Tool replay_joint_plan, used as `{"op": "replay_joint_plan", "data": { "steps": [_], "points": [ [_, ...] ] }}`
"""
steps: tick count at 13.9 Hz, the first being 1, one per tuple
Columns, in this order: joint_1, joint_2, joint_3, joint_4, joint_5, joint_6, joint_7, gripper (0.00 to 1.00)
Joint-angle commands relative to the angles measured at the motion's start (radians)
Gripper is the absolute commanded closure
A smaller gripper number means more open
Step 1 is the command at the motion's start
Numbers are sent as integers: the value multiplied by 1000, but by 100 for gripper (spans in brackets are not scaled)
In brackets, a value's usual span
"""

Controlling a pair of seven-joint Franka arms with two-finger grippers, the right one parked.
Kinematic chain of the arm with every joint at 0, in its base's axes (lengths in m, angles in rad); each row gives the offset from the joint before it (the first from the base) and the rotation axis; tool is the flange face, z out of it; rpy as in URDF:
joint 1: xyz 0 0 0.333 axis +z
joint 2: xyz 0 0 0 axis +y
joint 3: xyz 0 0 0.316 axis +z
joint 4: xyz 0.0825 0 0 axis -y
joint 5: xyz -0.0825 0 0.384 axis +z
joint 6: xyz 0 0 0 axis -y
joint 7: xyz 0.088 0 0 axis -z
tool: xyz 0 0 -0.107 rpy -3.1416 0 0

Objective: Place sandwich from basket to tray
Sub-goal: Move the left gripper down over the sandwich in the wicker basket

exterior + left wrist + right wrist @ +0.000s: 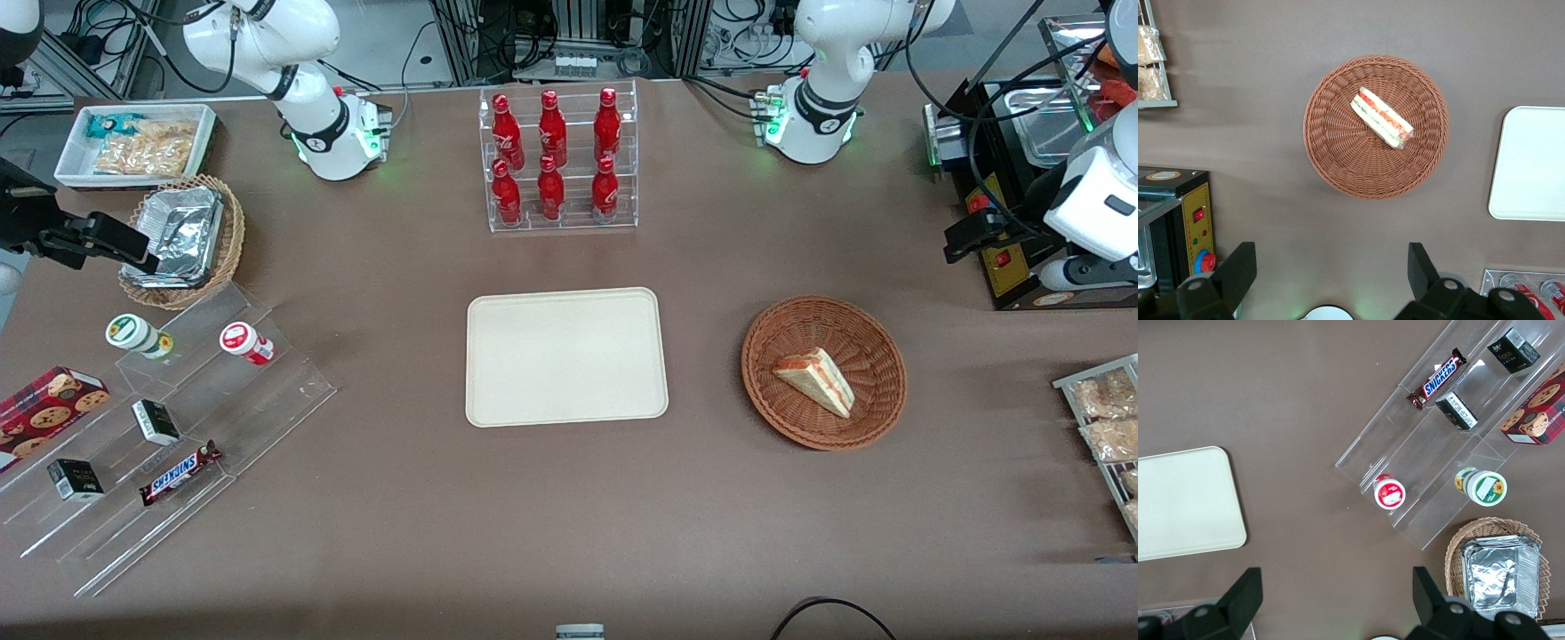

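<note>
One sandwich (pixel 1381 119) lies in the basket (pixel 1338 160), resting on the woven floor with its red-orange and green filling edge facing up. Both fingers (pixel 1238 270) of the end effector (pixel 1331 270) are spread wide apart, released and holding nothing. The end effector hangs high above the brown tabletop (pixel 1271 40), clear of the basket and not touching it; the basket sits below it and slightly ahead of its fingertips. The tray (pixel 1531 163) lies flat on the tabletop, apart from the basket, off to one side of the end effector. In the front view, the sandwich (pixel 815 380) occupies the basket (pixel 782 413) toward the working arm's end, beside the tray (pixel 565 356).
</note>
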Motion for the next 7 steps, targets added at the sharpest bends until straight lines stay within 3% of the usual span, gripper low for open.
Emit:
{"op": "replay_joint_plan", "data": {
  "steps": [1,7],
  "points": [
    [10,-4,-4,17,16,-11,5,0],
    [6,91,-4,-7,17,36,-4,0]
  ]
}}
